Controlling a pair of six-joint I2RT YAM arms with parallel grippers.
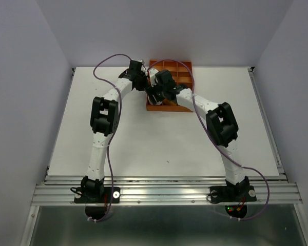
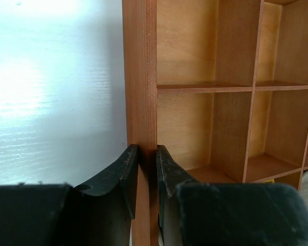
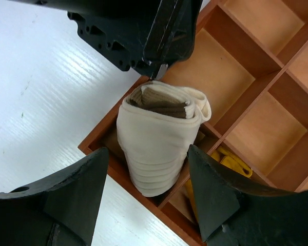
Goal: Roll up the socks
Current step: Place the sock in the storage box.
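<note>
Evidently you had one cream sock (image 3: 156,138) rolled into a corner compartment of the tray (image 3: 220,72), right gripper (image 3: 149,154) fingers apart around that roll, left gripper (image 2: 147,154) clamped on the tray wall, mustard sock (image 3: 231,163) alongside.

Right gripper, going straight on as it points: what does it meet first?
Probably the rolled cream sock in the tray's corner compartment, centred between the open fingers of the right gripper; depth is uncertain.

Bench (image 1: 159,148): white, flat top, walled on three sides. Resting directly on it: one orange tray (image 1: 184,72) with square compartments, placed near the far edge, about mid-width.
</note>
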